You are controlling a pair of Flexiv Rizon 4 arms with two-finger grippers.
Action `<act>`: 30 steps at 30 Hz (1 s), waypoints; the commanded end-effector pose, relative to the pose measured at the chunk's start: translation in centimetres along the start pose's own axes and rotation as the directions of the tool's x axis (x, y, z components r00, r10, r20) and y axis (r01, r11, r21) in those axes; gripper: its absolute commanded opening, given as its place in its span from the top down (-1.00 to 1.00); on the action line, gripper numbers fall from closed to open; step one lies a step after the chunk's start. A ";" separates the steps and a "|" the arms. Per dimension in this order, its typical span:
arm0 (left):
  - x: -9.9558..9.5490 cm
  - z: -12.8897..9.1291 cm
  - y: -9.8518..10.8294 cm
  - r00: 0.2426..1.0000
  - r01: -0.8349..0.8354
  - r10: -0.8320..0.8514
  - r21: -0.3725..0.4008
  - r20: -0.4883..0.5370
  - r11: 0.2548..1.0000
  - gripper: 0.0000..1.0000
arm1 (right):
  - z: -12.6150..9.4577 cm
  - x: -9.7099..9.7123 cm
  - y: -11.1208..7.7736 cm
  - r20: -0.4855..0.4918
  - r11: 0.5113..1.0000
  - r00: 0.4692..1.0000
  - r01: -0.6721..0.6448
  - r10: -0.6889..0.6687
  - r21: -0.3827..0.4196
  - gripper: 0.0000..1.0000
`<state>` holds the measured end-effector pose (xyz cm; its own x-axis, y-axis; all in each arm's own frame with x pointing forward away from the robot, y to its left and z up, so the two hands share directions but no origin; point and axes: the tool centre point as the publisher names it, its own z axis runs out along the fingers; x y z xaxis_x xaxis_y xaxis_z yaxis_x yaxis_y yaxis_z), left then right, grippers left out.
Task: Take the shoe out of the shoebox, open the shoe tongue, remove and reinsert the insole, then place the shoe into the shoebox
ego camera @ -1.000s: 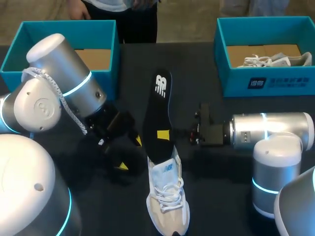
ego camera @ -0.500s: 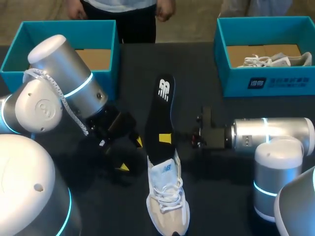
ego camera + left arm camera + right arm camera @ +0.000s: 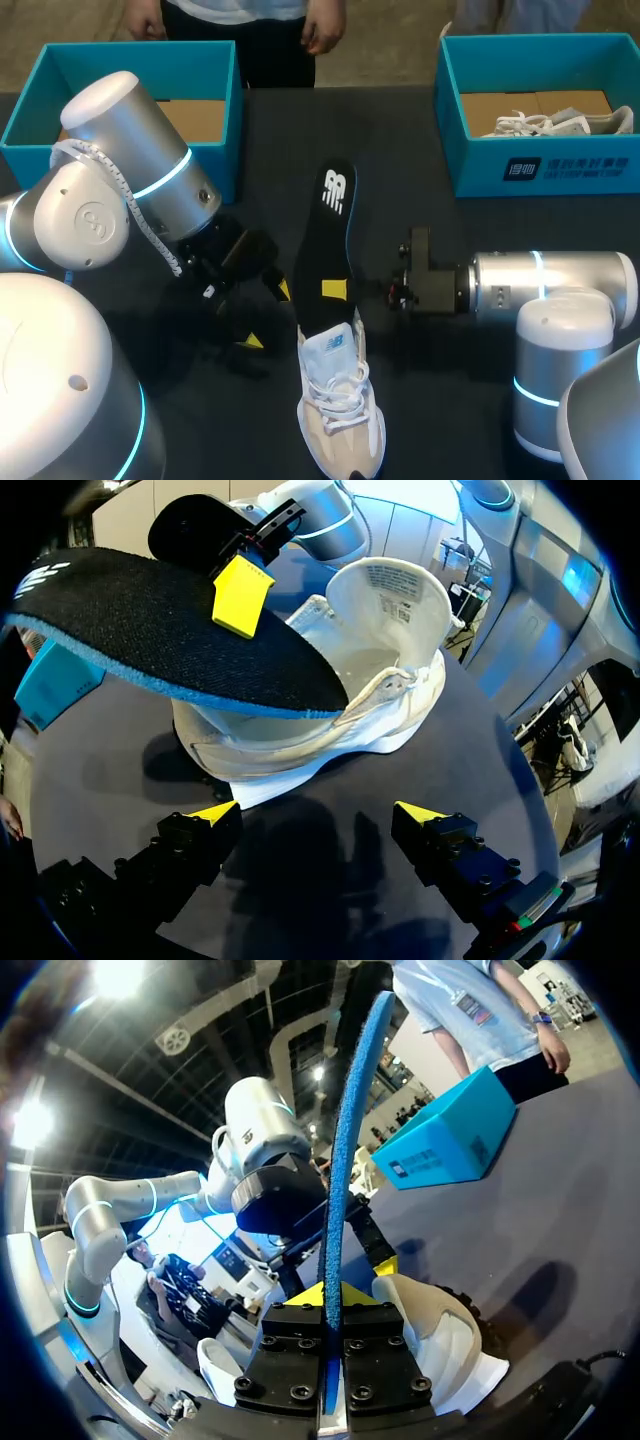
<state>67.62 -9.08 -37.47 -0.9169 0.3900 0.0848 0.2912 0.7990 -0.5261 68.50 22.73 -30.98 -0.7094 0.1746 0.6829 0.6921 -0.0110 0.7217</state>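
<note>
Shoe [image 3: 342,405]: white, laced, upright on the dark table [image 3: 450,400], nearest the robot, toe toward it. In the left wrist view the shoe [image 3: 395,685] lies just ahead of the left claw [image 3: 318,815], tongue folded up and back so its inner side shows.

Left claw [image 3: 266,315]: released. Its two yellow fingertips stand apart, low over the table, just beside the shoe on its left, touching nothing.

Right claw [image 3: 335,290]: comes in level from the right and is clenched on the insole [image 3: 330,235]. One yellow fingertip lies flat on the black top face, close to the shoe end. In the right wrist view the right claw [image 3: 325,1295] has both fingers pressed together on the insole [image 3: 350,1130], which is seen edge-on with its blue underside edge running straight out from between them.

Insole: black on top, blue beneath, off the table. Its near end sits over the shoe's opening; the rest stretches away toward the far side. In the left wrist view the insole [image 3: 150,630] slants over the shoe; whether its end touches inside cannot be told.

Far left: teal left shoebox [image 3: 226,120], cardboard floor showing.

Far right: teal right shoebox [image 3: 540,165], with a second white shoe [image 3: 555,122] lying in it.
</note>
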 end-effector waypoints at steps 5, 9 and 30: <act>0.1 0.1 0.1 1.000 0.001 -0.001 -0.001 0.001 1.000 -1.00 | 0.5 -0.1 -0.6 -0.001 1.000 1.000 -0.005 0.005 -0.009 1.00; 0.1 0.1 0.1 1.000 0.000 0.000 -0.002 0.000 1.000 -1.00 | 0.4 0.1 -0.3 0.001 1.000 1.000 -0.001 0.001 -0.010 1.00; -0.1 0.3 -0.2 1.000 -0.008 0.008 -0.007 -0.001 1.000 -1.00 | -0.8 -0.3 1.8 -0.001 0.999 1.000 0.030 -0.030 0.016 1.00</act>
<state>67.56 -9.18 -37.55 -0.9143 0.3968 0.0810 0.2992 0.7967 -0.5252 69.73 22.39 -29.82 -0.7298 0.1799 0.6595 0.6709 0.0029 0.7416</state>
